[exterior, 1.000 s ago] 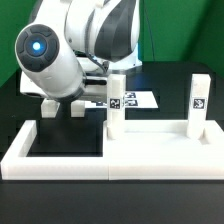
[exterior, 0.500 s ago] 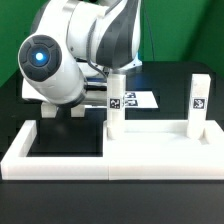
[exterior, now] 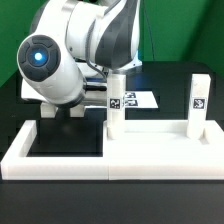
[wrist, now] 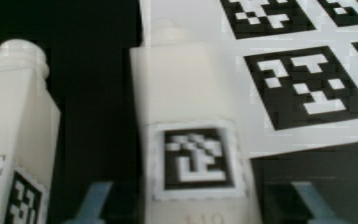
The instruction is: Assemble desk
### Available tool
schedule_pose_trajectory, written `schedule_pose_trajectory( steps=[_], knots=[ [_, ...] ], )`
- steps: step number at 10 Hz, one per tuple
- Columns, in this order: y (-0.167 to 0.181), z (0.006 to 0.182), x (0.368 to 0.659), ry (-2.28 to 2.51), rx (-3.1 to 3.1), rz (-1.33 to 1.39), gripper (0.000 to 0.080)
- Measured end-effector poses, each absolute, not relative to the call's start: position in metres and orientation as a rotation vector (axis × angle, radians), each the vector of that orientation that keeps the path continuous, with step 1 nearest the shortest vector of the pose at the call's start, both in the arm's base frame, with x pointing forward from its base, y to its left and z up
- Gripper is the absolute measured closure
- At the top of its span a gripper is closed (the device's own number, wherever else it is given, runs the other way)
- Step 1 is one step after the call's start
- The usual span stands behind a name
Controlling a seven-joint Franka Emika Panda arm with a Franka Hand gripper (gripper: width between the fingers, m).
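Observation:
A white desk leg (wrist: pixel 190 100) with a black-and-white tag fills the middle of the wrist view. My gripper (wrist: pixel 197 200) straddles its tagged end. One finger (wrist: pixel 98 205) stands on each side, with a dark gap between each finger and the leg, so the gripper is open. A second leg (wrist: pixel 16 110) lies close beside the first. In the exterior view the arm's body hides the fingers, and two white leg ends (exterior: pixel 78 108) (exterior: pixel 50 108) show under it. The tabletop (exterior: pixel 160 140) lies at the exterior view's right, with two legs standing upright on it (exterior: pixel 115 105) (exterior: pixel 198 100).
The marker board (wrist: pixel 300 60) lies on the dark table just past the straddled leg; in the exterior view the marker board (exterior: pixel 138 100) shows behind the nearer upright leg. The long white border frame (exterior: pixel 20 150) runs along the front and the exterior view's left.
Between the earliest frame and half a second ago the arm dropped slightly. Since then it has held still.

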State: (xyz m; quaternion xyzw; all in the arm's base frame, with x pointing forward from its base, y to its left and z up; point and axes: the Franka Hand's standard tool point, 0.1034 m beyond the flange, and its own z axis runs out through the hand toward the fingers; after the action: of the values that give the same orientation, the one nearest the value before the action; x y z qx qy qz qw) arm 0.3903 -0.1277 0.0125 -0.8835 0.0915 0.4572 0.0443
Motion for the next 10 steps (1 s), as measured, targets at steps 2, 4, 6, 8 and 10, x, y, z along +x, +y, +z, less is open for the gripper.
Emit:
schedule_pose_trajectory(
  steps=[2, 4, 6, 8, 10],
  knots=[
    [-0.128, 0.012, 0.39, 0.28, -2.7, 1.397, 0.0512],
    [-0.128, 0.012, 0.39, 0.28, -2.7, 1.397, 0.0512],
    [-0.128, 0.012, 0.39, 0.28, -2.7, 1.397, 0.0511],
    [-0.129, 0.014, 0.39, 0.271, -2.695, 1.399, 0.0511],
    [-0.136, 0.05, 0.398, 0.265, -2.661, 1.386, 0.0511]
  ],
)
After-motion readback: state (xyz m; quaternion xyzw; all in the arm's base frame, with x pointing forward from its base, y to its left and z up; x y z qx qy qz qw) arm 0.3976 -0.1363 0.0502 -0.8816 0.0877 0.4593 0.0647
